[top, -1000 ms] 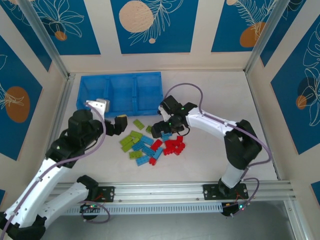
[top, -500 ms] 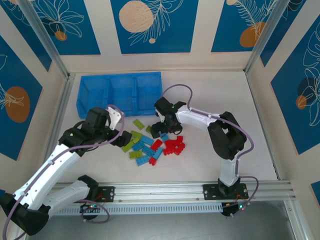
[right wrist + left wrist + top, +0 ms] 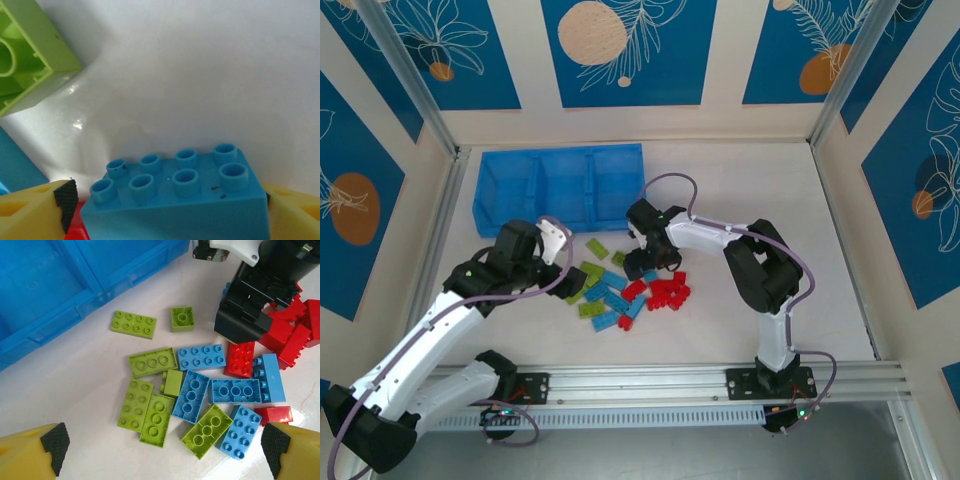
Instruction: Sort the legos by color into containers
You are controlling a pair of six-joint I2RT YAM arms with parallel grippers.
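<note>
**Right pincer narrows on a blue brick as the left hangs over the greens**

At far left, the blue tray (image 3: 510, 182) sits at the back of the tabletop (image 3: 740, 180). I see no brick in any of its three compartments, so the sorting looks barely begun. Just in front of it, the left pincer (image 3: 164, 444) has come down over the last second and now hangs above the green side of the legos (image 3: 620, 290). Its jaws are spread fully and hold nothing. The pile lies loose on the tabletop between the two arms, short of the tray, with lime green bricks to the left, light blue in the middle and red to the right.

At the pile's back edge, the right arm has folded in closer. The right pincer (image 3: 170, 205) has begun to narrow from its widest around a light blue brick (image 3: 175, 200). The pads (image 3: 64, 200) sit right at the brick's two short ends; whether they already bite I cannot tell. The brick rests flat on the tabletop, studs up, in two rows of four. Its long axis runs from one finger to the other, so the pincer spans its length, not its width. A green brick (image 3: 30, 65) lies just beyond, apart from it. I judge that the first blue pick is under way, with the left arm lining up for a green
</note>
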